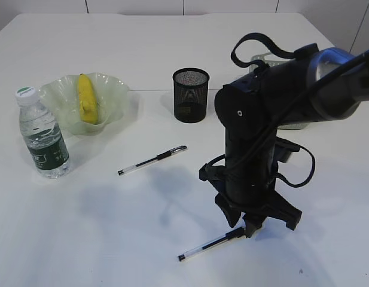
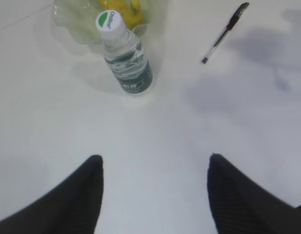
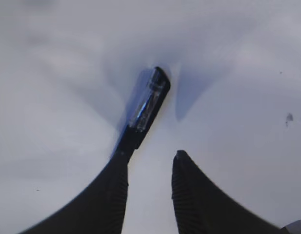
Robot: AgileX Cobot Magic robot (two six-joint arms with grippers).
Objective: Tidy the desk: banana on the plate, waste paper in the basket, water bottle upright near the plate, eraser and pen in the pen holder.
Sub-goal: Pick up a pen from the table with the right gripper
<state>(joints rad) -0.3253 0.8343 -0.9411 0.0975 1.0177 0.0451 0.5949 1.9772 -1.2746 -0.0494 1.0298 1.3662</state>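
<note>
Done: yellow banana (image 1: 87,98) in green glass plate (image 1: 115,89), clear water bottle (image 1: 43,134) upright beside it. Left: 2 black pens. Your right jaws (image 1: 251,228) are above the near-edge pen (image 1: 211,245), not yet closed; the mid-bench pen (image 1: 152,160) waits. Left jaws (image 2: 155,170) open, empty.

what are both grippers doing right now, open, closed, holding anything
Left gripper: open, empty above the table.
Right gripper: jaws partly open, down at the end of the near pen; no firm grip visible.

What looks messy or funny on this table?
Two pens lie loose on the table instead of in the black mesh holder: one pen in the middle, another pen under the right gripper. Nothing looks spilled or broken.
</note>
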